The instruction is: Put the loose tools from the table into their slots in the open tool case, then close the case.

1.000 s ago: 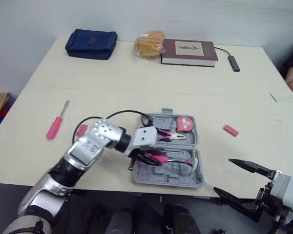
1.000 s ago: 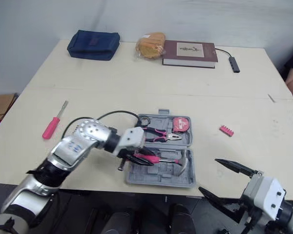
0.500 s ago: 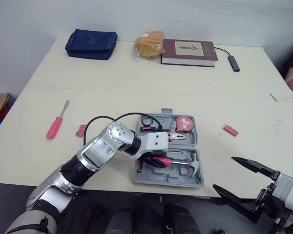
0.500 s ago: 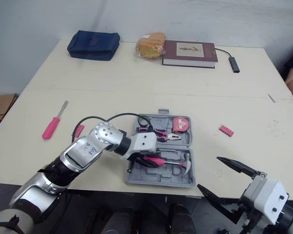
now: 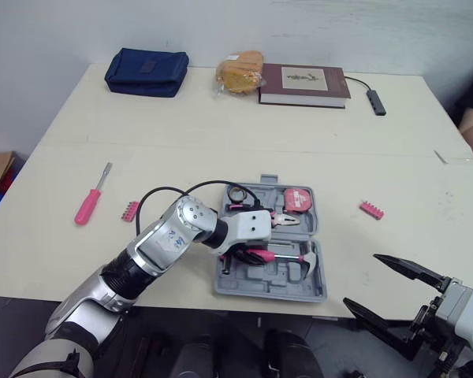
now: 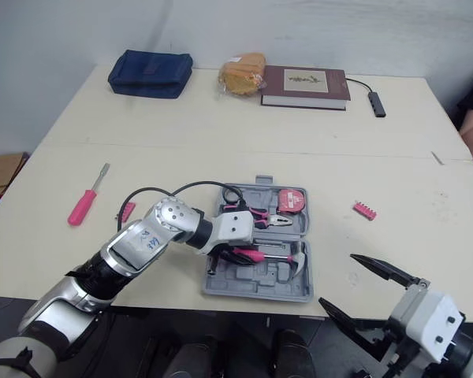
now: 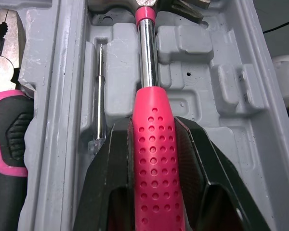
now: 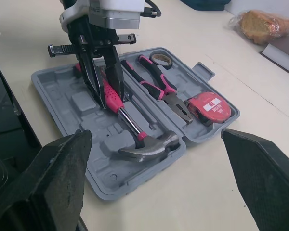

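A cream worktop [image 5: 221, 134] fills the scene, with a blue pouch [image 5: 146, 71], a bagged bun [image 5: 240, 71] and a brown book [image 5: 303, 84] along its far edge, well beyond both pincers. Well out to the left of the left pincer [image 7: 151, 122], a pink-handled screwdriver [image 5: 87, 209] lies loose, and a small pink bit holder [image 5: 129, 210] lies between it and the arm.

The left pincer reaches into the open grey tool case [image 8: 72, 103] and is clenched on the pink dotted handle of the hammer [image 7: 145, 53]. The hammer's steel shaft runs straight ahead of the fingertips [image 7: 120, 139] along the moulded tray, its head at the far end. Just beside the pincer on one side, a thin steel shaft [image 7: 100, 91] sits in its own groove. Past that, in the other half of the case, lie the pliers [image 8: 178, 105], with the tape measure [image 8: 209, 107] beyond them.

A pink bit strip [image 5: 371, 209] lies loose on the worktop, beyond and above the right pincer [image 5: 360, 279]. That pincer hangs off the near edge with its fingers spread wide, grasping nothing, apart from the case.
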`<control>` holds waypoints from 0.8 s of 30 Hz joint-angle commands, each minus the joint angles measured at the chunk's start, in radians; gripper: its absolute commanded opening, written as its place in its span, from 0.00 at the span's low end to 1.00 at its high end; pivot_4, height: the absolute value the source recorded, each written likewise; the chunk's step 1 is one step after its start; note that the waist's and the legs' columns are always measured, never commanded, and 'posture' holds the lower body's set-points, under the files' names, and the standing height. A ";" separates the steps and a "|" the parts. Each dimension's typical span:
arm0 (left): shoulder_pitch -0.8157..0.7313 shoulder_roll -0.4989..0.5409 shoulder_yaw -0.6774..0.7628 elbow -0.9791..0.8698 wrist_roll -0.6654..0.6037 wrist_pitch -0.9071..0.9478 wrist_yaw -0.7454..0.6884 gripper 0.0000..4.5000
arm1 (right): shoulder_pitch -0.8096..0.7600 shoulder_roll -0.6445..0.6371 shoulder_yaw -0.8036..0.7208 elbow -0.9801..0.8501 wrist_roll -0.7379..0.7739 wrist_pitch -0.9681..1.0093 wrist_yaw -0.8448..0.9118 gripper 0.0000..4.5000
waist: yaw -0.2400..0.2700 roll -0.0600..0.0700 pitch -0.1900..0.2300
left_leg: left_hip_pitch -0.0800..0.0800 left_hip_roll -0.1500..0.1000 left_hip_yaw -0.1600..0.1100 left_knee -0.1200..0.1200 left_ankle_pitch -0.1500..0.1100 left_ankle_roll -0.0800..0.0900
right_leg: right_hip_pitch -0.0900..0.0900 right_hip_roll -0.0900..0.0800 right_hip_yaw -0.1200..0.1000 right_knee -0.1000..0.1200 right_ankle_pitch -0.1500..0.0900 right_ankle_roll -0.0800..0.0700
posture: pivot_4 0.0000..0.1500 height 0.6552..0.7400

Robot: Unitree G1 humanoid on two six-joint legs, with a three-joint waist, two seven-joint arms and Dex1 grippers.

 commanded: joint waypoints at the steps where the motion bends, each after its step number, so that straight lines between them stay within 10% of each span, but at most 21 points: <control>1: -0.015 -0.022 0.044 -0.006 -0.017 -0.048 0.001 0.53 | -0.005 -0.001 0.013 -0.010 -0.005 -0.017 0.003 1.00 | 0.003 0.000 0.000 | 0.000 0.000 0.000 0.000 0.000 0.000 | 0.000 0.000 0.000 0.000 0.000 0.000 | 1.00 1.00; 3: -0.010 -0.026 0.066 -0.014 -0.037 -0.084 -0.019 0.70 | -0.005 0.001 0.020 -0.006 -0.007 -0.016 0.004 1.00 | 0.003 0.000 0.000 | -0.001 0.000 -0.001 0.000 0.000 0.000 | 0.000 0.000 0.000 0.000 0.000 0.000 | 1.00 1.00; 9: 0.036 -0.063 0.172 -0.014 -0.135 -0.192 -0.043 0.70 | 0.019 0.023 0.050 0.034 -0.035 -0.046 0.023 1.00 | 0.000 0.000 0.000 | 0.000 0.000 0.000 0.001 0.000 0.000 | 0.000 0.000 0.000 0.000 0.000 0.000 | 1.00 1.00; 17: 0.156 -0.134 0.201 0.134 -0.108 -0.467 -0.033 0.01 | 0.024 0.030 0.087 0.113 -0.074 -0.097 0.057 1.00 | -0.002 0.000 0.000 | 0.000 0.000 0.000 0.002 0.000 0.000 | 0.000 0.000 -0.001 0.000 0.000 0.000 | 1.00 1.00; 24: 0.191 -0.131 0.190 0.163 -0.081 -0.468 -0.016 0.01 | 0.040 0.038 0.083 0.131 -0.082 -0.124 0.065 1.00 | 0.001 0.001 -0.001 | 0.000 0.000 0.000 0.002 0.000 0.000 | 0.000 0.000 -0.001 0.000 0.000 0.000 | 1.00 1.00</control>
